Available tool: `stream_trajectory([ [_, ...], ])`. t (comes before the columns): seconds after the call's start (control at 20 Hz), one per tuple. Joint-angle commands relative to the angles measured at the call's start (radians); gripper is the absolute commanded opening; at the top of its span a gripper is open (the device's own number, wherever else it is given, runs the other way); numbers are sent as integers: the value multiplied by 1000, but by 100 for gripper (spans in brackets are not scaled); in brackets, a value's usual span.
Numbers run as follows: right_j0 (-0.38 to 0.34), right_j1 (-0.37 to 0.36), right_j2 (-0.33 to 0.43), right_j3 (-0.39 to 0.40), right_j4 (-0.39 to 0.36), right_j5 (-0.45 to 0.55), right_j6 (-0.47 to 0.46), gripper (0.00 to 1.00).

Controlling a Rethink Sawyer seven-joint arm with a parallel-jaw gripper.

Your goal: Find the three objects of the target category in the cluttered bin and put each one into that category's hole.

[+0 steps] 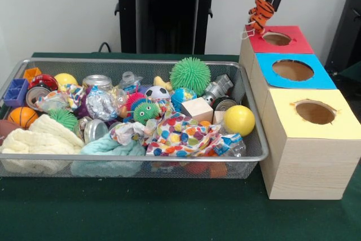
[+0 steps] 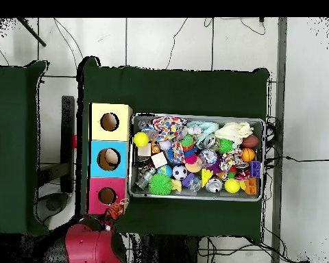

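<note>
bin of wire mesh sits crammed with balls, cans and cloths beside the three boxes. red-topped box's hole lies just to the side of the striped tiger plush, which hangs clenched in the gripper.

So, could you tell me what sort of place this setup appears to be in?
Probably a robotics lab test station: a table draped in green cloth, a wire-mesh bin of assorted toys, three coloured sorting boxes with holes, and cables across the tiled floor.
</note>
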Motion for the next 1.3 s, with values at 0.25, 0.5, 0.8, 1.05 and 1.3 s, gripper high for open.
stream_trajectory([
  [0.25, 58, 24, -48, -189, 66, 176, 276, 0],
  [0.5, 51, 18, -50, -252, 55, 231, 236, 0],
  [0.8, 32, 23, -35, -312, 48, 288, 211, 0],
  [1.05, 13, 52, -10, -272, 56, 186, 208, 0],
  [1.3, -1, 89, 6, -234, 56, 89, 209, 0],
])
